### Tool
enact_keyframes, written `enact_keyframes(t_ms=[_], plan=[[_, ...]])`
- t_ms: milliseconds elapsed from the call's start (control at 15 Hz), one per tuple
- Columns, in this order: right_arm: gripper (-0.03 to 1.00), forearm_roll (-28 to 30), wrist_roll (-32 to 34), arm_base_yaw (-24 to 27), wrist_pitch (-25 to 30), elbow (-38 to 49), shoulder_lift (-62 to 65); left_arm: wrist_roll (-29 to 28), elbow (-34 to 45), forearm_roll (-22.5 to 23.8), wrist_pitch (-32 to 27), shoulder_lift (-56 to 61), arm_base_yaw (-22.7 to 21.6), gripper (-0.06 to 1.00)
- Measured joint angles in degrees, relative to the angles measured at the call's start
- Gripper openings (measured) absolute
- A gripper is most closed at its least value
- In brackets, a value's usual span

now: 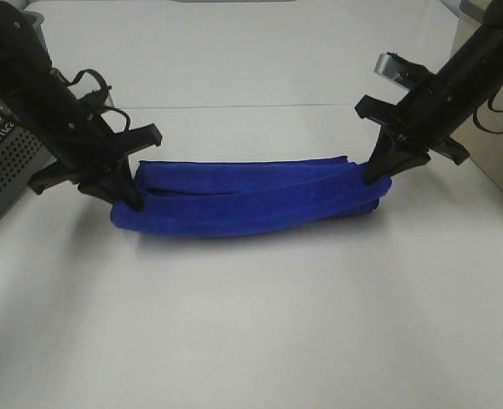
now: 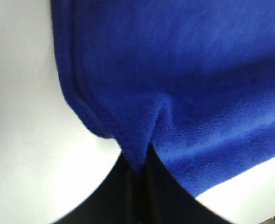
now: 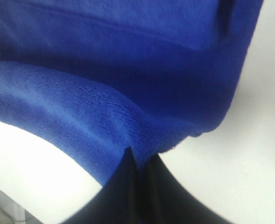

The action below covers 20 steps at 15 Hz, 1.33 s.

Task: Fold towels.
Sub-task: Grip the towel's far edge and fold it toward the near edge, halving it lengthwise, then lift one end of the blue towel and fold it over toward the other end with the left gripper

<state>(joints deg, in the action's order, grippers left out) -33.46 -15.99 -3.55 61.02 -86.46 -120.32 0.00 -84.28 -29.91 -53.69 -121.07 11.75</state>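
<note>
- Blue towel (image 1: 251,203): long folded band, centre frame, on white surface (image 1: 260,332).
- Left gripper (image 1: 133,198), right gripper (image 1: 378,175): jaws clamped on its opposite ends.
- Handling: carry both ends level, edges aligned.

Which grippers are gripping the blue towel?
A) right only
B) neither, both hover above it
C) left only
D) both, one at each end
D: the left gripper and the right gripper each meet one end of the towel, and each wrist view shows blue cloth pinched between shut jaws.
</note>
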Motion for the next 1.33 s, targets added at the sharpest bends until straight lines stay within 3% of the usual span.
enact_keyframes(t_ms=[467, 933, 1000, 1133, 1200, 1333], plan=[[0.02, 0.06, 1.89, 0.00, 3.04, -22.17, -14.15, -3.55, -23.26, -0.52, -3.95, -12.55, -2.01, 0.01], [0.04, 1.09, 3.04, 0.00, 2.41, -25.04, -19.71, -3.72, -25.84, 0.63, 1.32, -17.36, -2.52, 0.01], [0.10, 2.35, 4.07, 0.00, 2.46, -25.04, -19.71, -3.72, -25.84, 0.74, 1.55, -17.36, -2.52, 0.01], [0.32, 4.53, 5.04, 0.00, 3.78, -25.04, -19.71, -3.95, -25.84, 0.97, 1.38, -17.36, -2.52, 0.06], [0.45, 4.76, 5.04, 0.00, 4.98, -25.04, -19.71, -4.01, -25.84, 0.97, 1.38, -17.36, -2.52, 0.17], [0.66, 4.13, 5.04, 0.00, 7.22, -25.04, -19.71, -4.07, -26.07, 0.97, 1.09, -17.36, -2.52, 0.47]])
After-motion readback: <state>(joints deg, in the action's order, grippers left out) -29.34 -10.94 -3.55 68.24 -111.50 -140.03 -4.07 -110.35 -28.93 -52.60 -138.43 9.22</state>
